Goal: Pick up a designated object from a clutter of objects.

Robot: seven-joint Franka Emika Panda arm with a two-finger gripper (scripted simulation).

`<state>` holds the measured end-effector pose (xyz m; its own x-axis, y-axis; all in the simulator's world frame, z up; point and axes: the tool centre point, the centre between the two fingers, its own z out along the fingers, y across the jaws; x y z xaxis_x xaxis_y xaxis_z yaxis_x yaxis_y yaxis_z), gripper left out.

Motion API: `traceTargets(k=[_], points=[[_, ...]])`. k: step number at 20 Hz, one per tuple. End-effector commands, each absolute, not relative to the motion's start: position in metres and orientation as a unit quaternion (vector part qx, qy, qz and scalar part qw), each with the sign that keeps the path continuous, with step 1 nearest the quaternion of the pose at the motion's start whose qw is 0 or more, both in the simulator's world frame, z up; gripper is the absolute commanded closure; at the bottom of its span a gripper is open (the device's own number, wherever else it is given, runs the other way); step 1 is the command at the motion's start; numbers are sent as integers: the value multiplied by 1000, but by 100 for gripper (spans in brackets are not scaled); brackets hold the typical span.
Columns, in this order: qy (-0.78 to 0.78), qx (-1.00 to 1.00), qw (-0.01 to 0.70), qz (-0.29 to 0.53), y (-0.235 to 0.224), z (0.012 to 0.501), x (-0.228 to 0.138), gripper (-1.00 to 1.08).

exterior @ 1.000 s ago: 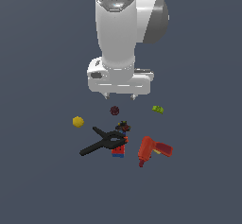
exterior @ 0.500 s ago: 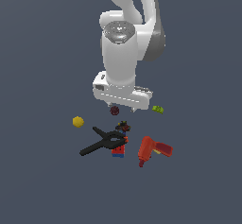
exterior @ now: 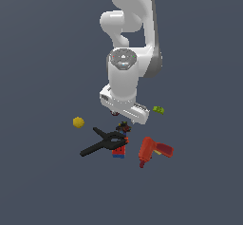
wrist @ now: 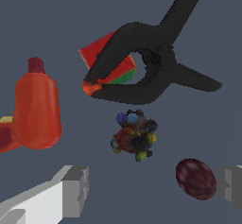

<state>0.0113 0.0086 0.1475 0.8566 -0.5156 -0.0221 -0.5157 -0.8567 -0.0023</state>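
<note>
Gripper point(wrist: 153, 187) low over the clutter, jaws spread wide, nothing held between them: one grey fingertip point(wrist: 75, 184) on one side of the wrist view, the other just visible at the opposite edge. Between the two fingertips, but closer to the second one, the maroon ball point(wrist: 195, 178), just beside that fingertip and apparently not touching it. Designated object point(wrist: 133, 136), a small lumpy dark thing with blue, red and yellow specks, lying free on the floor beyond the fingertips, between the maroon ball and the black spring clamp point(wrist: 153, 60); close to the clamp's jaws but apart from them. Red-and-blue block point(wrist: 101, 53) partly hidden behind the clamp, showing also a green face. Red power drill point(wrist: 37, 109) to the side, well apart from the designated object.

In the exterior view, arm body covering the gripper. Clamp point(exterior: 104, 142) lying over the block point(exterior: 119, 151), drill point(exterior: 153, 151) toward the exterior view's right, yellow ball point(exterior: 78, 122) toward the left, green bit point(exterior: 158, 109) near the arm's right side. Designated object point(exterior: 124, 126) just under the hand.
</note>
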Motion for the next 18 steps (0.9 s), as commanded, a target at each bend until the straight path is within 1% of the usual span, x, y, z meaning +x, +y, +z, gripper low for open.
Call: traceTargets(k=[1,9,18], points=[[298,-955,3,8,10,132,10,-92],[367,-930,1,3,13,96,6,-92],[396,-918,0,0,13,80,3,-92]])
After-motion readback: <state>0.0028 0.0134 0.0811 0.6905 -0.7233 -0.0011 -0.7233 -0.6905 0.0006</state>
